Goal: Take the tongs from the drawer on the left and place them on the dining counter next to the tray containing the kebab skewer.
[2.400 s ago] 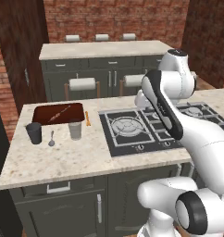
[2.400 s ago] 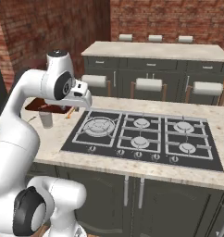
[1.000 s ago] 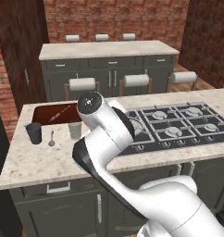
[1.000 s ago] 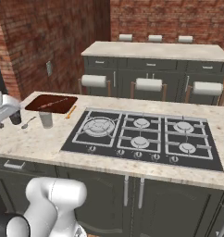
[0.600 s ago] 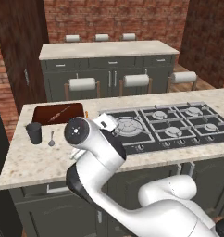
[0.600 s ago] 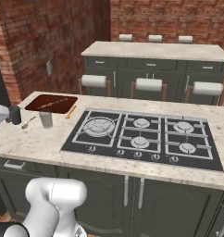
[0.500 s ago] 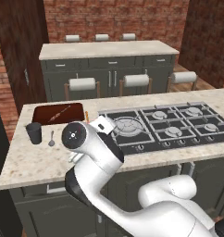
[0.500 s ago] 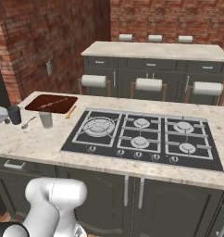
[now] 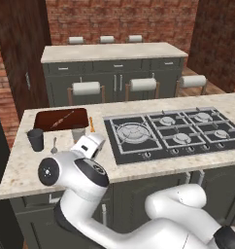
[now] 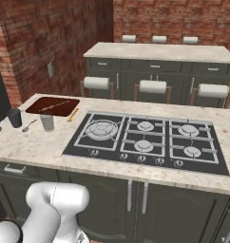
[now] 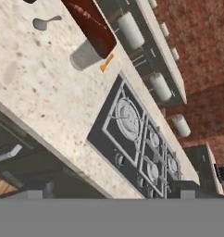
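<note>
Below the surface (image 9: 22, 165) edge on the left, drawer (image 10: 14, 169) looks closed, tongs unseen, tray (image 9: 61, 119) w/ kebab skewer (image 9: 62, 118) waiting; my tool's state can't tell, so basically everything's left.

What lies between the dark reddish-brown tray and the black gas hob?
A thin orange stick lies on the counter between the dark reddish-brown tray and the black gas hob, seen in the right base view.

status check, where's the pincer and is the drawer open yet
Pincer state unreadable. Dark grey-green drawer with silver bar handle shut, tongs unseen. Reddish-brown tray holds skewer.
</note>
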Motion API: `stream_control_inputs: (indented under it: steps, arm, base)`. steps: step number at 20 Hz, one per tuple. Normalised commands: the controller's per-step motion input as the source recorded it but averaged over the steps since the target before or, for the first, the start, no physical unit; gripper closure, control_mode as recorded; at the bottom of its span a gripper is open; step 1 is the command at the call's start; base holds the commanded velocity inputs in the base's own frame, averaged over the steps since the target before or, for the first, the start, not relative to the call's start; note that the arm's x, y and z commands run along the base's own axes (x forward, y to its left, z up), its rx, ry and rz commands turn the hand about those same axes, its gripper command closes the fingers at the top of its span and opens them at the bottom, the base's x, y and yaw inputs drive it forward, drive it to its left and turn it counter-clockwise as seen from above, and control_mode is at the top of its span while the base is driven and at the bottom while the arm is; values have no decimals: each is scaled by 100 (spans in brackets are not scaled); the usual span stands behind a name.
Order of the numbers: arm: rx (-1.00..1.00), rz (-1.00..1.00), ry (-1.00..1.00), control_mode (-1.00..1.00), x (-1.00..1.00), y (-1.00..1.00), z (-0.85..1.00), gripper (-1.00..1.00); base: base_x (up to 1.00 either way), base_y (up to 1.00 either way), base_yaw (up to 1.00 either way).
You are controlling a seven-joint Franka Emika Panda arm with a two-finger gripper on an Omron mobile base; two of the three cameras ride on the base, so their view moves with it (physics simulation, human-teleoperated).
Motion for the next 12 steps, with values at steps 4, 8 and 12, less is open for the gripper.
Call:
stream_control_inputs:
  steps: [4,8,12]
  arm:
    - [-26,0,7,-100,-8,14,-41,-100]
    - [-41,5,12,-100,0,41,-19,-100]
    - [-26,2,0,-100,0,19,-3,-100]
  base:
    - [0,0,0]
    - [0,0,0]
    - [0,0,0]
